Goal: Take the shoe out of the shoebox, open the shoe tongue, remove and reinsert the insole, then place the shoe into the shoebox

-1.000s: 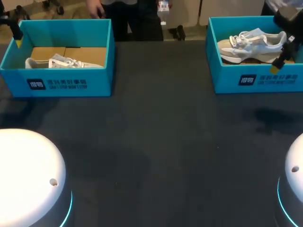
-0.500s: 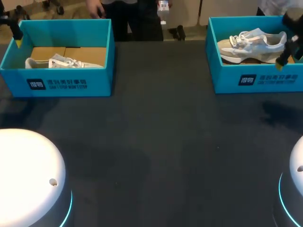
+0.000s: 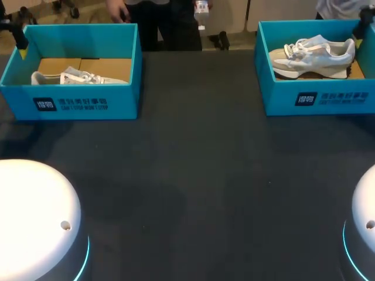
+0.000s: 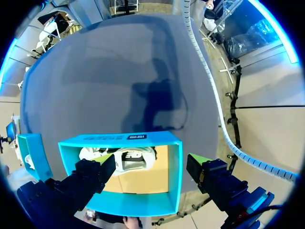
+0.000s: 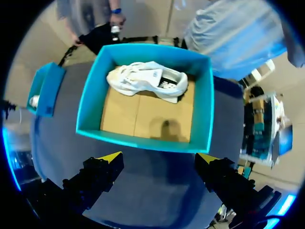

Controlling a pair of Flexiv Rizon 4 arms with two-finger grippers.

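Note:
Two teal shoeboxes stand at the table's far side. A pale shoe (image 3: pixel 79 76) lies in the left box (image 3: pixel 70 96), and a white and grey shoe (image 3: pixel 313 55) lies in the right box (image 3: pixel 316 96). My left gripper (image 3: pixel 23 51) hangs by the left box's far left corner; in its wrist view it (image 4: pixel 152 161) is open above that box (image 4: pixel 119 202) and its shoe (image 4: pixel 126 157). My right gripper (image 5: pixel 159 157) is open, high over the near wall of the right box (image 5: pixel 143 140), empty; the shoe (image 5: pixel 147 81) lies by the far wall. Only a dark bit of my right arm (image 3: pixel 367 16) shows in the head view.
Brown cardboard lines both box floors. The dark tabletop (image 3: pixel 193 175) stretches between and in front of the boxes. Each wrist view catches the other box off to one side (image 4: pixel 29 150) (image 5: pixel 45 90). The white arm bases (image 3: pixel 35 216) fill the near corners.
My right gripper has moved level from over the shoe in the right box towards the far right corner. The left arm and both shoes have stayed put.

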